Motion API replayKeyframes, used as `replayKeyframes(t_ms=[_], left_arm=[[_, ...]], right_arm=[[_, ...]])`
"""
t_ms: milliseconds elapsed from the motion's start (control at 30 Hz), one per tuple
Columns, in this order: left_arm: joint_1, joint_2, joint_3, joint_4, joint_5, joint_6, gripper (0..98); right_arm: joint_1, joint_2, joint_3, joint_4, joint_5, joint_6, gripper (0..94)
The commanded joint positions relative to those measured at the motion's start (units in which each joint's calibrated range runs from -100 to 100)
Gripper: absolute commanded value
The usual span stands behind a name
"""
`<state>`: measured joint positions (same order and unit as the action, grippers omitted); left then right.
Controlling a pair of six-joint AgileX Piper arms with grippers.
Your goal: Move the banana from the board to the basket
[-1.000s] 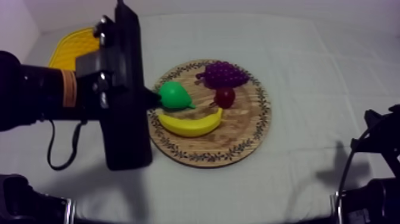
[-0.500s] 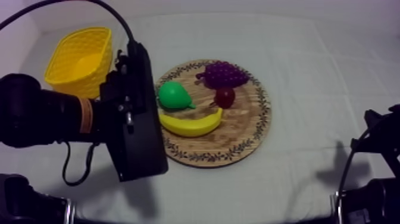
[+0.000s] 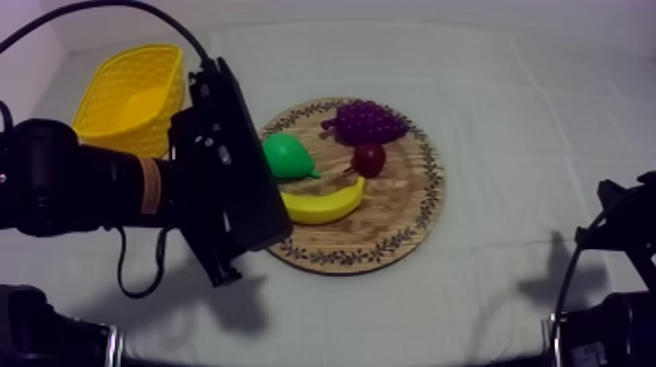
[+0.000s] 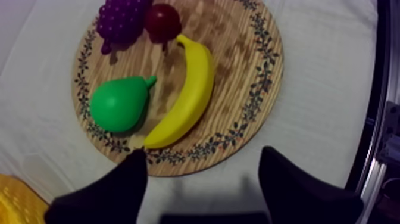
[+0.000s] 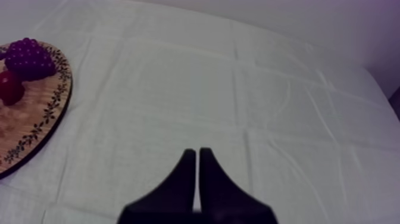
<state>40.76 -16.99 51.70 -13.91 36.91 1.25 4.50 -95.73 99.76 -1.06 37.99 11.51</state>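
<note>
Approach step: banana [image 4: 184,95] not yet gripped.
It lies on the wooden board [image 4: 238,71] beside the pear [image 4: 119,104]. The left gripper [image 4: 202,155] hangs near, fingers spread, empty. Next, by my judgement: descend, straddle, close. The right gripper [image 5: 197,152] is pressed together.

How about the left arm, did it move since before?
Yes. The left arm came down and turned beside the wooden board, now covering its left rim.
</note>
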Motion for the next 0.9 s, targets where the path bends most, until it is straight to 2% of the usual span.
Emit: replayKeyframes(t_ms=[0,433,700,867], left_arm=[[-0.02,0.14,-0.01,-0.06,0.22,-0.01,80.8],[-0.11,4.03,-0.42,-0.45,-1.39,1.5,78.3],[-0.38,13.87,-3.88,-1.34,-2.35,2.23,77.0],[-0.26,21.55,-9.57,-1.11,0.09,1.33,75.9]], right_arm=[[0.01,-0.02,0.02,0.01,-0.01,0.0,0.3],[0.01,-0.02,0.02,0.01,-0.01,0.0,0.3],[0.01,-0.02,0.02,0.01,-0.01,0.0,0.3],[0.01,-0.02,0.02,0.01,-0.01,0.0,0.3]])
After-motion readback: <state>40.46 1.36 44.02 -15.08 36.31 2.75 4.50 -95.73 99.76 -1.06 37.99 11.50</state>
